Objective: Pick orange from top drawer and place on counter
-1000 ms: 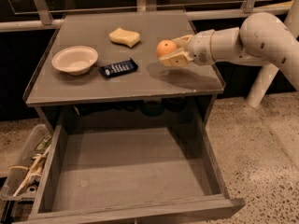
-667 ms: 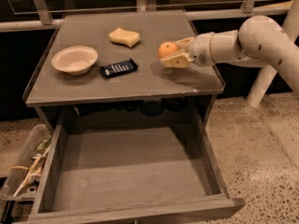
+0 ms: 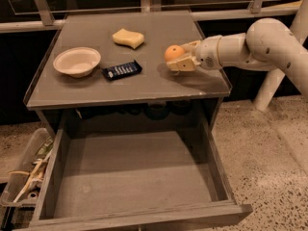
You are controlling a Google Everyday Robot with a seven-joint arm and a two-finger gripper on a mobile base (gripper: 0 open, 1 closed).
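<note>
Both jaws of gripper (image 3: 177,57) opening round orange (image 3: 172,52), over counter (image 3: 96,32), near right edge.

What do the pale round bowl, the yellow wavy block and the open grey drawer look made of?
The bowl: probably moulded paper fibre or matte plastic; dull, thin rim. The block: likely sponge foam; soft edges, no shine. The drawer: seemingly painted wood; flat matte boards. The gripper is letting go of the round orange on the grey counter.

Counter (image 3: 144,88): bowl (image 3: 77,61), sponge (image 3: 128,38), packet (image 3: 122,70); claw (image 3: 182,57) above
</note>
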